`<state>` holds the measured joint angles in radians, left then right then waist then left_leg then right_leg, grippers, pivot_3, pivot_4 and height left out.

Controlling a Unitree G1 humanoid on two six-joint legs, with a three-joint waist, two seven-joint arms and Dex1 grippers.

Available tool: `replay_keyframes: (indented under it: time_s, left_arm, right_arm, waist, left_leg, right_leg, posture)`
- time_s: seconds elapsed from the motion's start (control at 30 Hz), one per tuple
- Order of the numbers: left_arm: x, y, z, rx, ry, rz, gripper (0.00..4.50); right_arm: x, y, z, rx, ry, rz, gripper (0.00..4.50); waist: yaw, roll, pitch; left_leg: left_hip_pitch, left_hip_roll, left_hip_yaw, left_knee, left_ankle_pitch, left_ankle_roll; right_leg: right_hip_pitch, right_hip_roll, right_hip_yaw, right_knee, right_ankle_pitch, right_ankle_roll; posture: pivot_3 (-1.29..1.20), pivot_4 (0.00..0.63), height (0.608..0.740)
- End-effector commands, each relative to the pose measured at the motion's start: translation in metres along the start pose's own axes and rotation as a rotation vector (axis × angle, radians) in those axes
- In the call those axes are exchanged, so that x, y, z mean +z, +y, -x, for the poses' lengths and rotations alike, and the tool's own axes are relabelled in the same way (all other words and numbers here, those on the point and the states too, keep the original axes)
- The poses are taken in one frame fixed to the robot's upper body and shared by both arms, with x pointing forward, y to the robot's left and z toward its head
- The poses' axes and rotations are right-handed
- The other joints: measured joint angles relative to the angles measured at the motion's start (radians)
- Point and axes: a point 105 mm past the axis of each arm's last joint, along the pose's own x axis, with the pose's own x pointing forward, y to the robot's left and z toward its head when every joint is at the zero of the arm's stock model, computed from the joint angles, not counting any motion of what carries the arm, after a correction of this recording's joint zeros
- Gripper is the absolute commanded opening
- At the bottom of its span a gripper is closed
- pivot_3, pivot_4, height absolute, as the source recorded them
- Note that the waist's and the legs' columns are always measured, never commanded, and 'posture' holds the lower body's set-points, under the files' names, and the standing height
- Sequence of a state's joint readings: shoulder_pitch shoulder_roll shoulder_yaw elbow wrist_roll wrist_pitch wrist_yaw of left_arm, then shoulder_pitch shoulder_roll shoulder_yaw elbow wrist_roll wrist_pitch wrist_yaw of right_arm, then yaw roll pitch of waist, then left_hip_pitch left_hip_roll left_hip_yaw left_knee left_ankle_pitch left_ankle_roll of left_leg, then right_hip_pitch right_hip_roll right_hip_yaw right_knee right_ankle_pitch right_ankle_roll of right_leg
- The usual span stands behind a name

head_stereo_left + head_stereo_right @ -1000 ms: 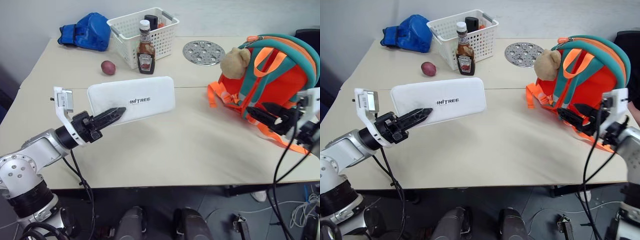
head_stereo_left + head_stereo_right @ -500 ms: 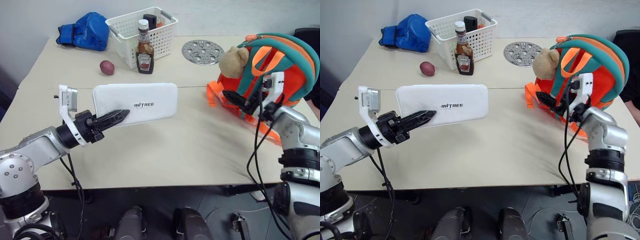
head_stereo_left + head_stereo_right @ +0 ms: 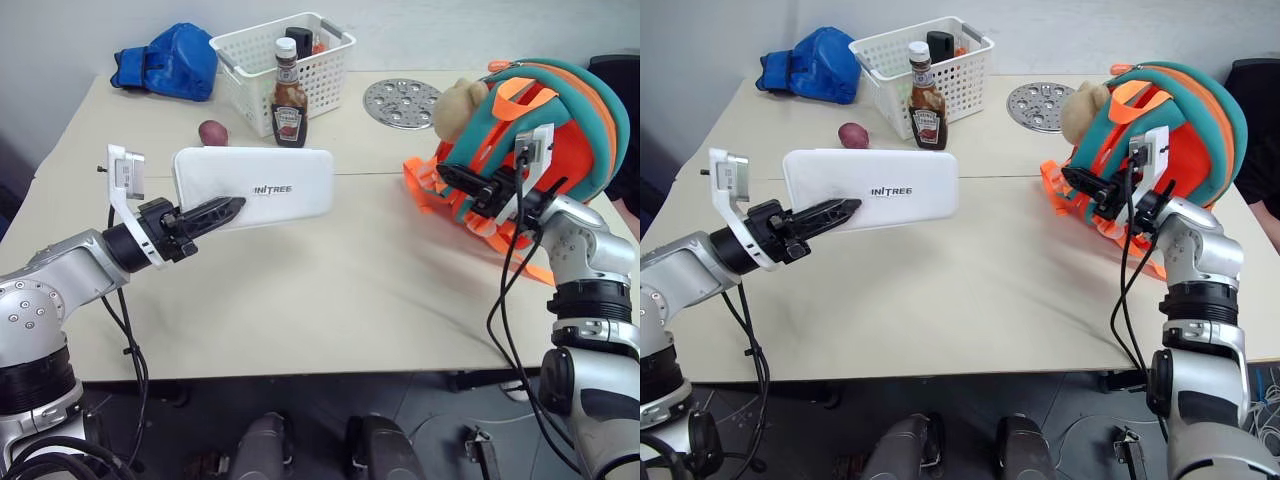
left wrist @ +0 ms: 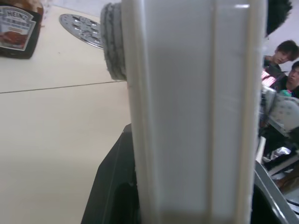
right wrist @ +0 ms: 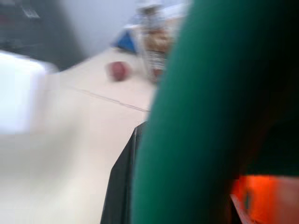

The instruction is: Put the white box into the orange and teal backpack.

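Bare table (image 3: 330,290) lies open between the box (image 3: 255,187), held above it at the left, and the backpack (image 3: 555,110) at the right; behind, the ketchup bottle (image 3: 289,95), basket (image 3: 265,60) and potato (image 3: 212,132) crowd the far side; a perforated metal disc (image 3: 402,103) lies beside the backpack.

The white box (image 3: 255,187) carries dark lettering on its broad face that reads "INITREE", set near the middle of that face. Behind the white box, the ketchup bottle (image 3: 290,104) bears a label; in the left wrist view the word "HEINZ" can be read on the bottle's label (image 4: 16,14). The smaller print on that label is too small to read.
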<state>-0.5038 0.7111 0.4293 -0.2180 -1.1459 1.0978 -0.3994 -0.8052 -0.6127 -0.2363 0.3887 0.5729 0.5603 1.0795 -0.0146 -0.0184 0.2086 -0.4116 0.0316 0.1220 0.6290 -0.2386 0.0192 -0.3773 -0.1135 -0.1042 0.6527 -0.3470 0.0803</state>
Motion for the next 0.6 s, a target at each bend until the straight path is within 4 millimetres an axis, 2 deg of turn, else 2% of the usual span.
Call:
replay_keyframes:
  time_s: [0.03,0.13,0.23,0.3,0.43,0.6]
  left_arm:
    - [0.022,-0.001,0.002,-0.014,-0.066,-0.078,1.38]
    - [0.029,0.002,0.001,-0.019,-0.085,-0.084,1.38]
    - [0.036,-0.002,0.0,-0.052,-0.116,-0.085,1.38]
    - [0.037,-0.006,0.0,-0.072,-0.121,-0.089,1.38]
    - [0.04,-0.026,0.004,-0.176,-0.12,-0.122,1.38]
    - [0.053,-0.051,0.011,-0.314,-0.158,-0.152,1.38]
  right_arm:
    - [0.024,0.052,-0.002,0.267,0.02,0.042,0.02]
    - [0.02,0.084,0.005,0.429,0.128,0.047,0.02]
    - [0.029,0.119,0.014,0.611,0.182,0.04,0.02]
    - [0.032,0.128,0.017,0.659,0.198,0.04,0.02]
    - [0.036,0.155,0.03,0.799,0.248,0.001,0.02]
    - [0.028,0.164,0.04,0.847,0.298,-0.066,0.02]
  waist:
    - [-0.008,0.0,0.0]
    - [-0.014,0.0,0.001]
    - [-0.014,-0.001,0.001]
    - [-0.014,-0.002,0.002]
    - [-0.011,-0.004,0.003]
    - [-0.01,-0.004,0.003]
  left_leg:
    - [0.0,0.0,0.0,0.0,0.0,0.0]
    - [-0.001,0.0,0.0,0.0,0.0,0.0]
    - [-0.001,0.0,0.0,-0.001,0.0,0.0]
    - [-0.001,0.001,0.0,-0.001,-0.001,0.0]
    - [-0.001,0.0,0.0,0.0,-0.001,0.0]
    - [-0.004,0.0,-0.002,0.0,-0.001,0.001]
  right_leg:
    - [0.0,0.0,0.0,0.0,0.0,0.0]
    - [-0.001,0.0,0.0,-0.001,0.0,0.0]
    - [-0.001,0.0,0.0,-0.001,0.0,0.0]
    - [-0.002,0.0,0.0,-0.001,0.0,0.0]
    - [-0.001,-0.001,0.0,-0.001,0.0,0.0]
    - [-0.001,-0.001,-0.002,-0.004,0.0,0.0]
  posture:
    - [0.0,0.15,0.74]
    - [0.0,0.15,0.74]
    - [0.0,0.15,0.74]
    - [0.0,0.15,0.74]
    - [0.0,0.15,0.74]
    - [0.0,0.15,0.74]
